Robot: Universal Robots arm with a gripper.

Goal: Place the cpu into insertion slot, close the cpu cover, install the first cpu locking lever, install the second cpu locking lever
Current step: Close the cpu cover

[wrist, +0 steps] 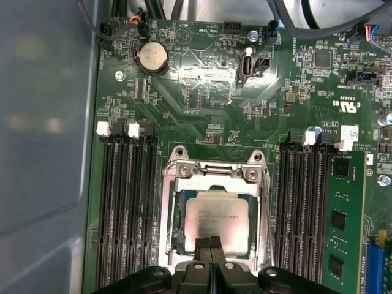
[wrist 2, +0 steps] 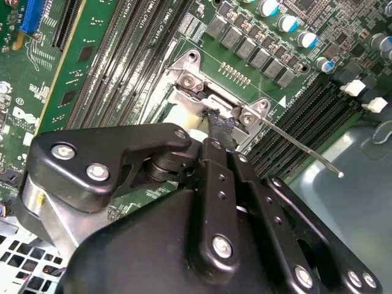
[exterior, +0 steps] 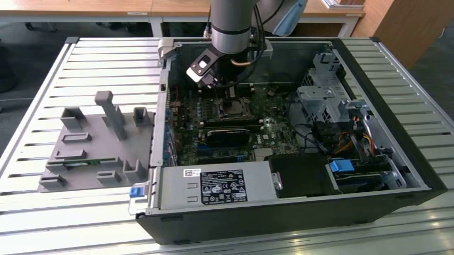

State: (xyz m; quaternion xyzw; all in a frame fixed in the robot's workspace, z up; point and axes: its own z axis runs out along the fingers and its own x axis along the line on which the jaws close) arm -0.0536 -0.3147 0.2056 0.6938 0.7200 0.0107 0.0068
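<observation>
The cpu (wrist: 217,217), a small square chip with a silver-grey top, lies in the socket on the green board. The cpu cover (wrist: 173,214), a thin grey metal frame, lies flat around it, and the chip shows through its window. My gripper (wrist: 211,243) is shut, its two black fingers pressed together with nothing seen between them, its tip just over the chip's near edge. In the second wrist view my gripper (wrist 2: 219,122) touches the socket's metal edge beside a thin locking lever (wrist 2: 300,149) that sticks out over the memory slots. In the exterior view my gripper (exterior: 225,95) hangs over the socket (exterior: 234,109).
Black memory slots (wrist: 125,208) flank the socket, and a green card (wrist: 346,233) stands in the near set. The open computer case (exterior: 284,212) holds a power supply (exterior: 212,186) and a drive cage (exterior: 319,101). A grey fixture (exterior: 99,143) sits on the slatted table at the exterior view's left.
</observation>
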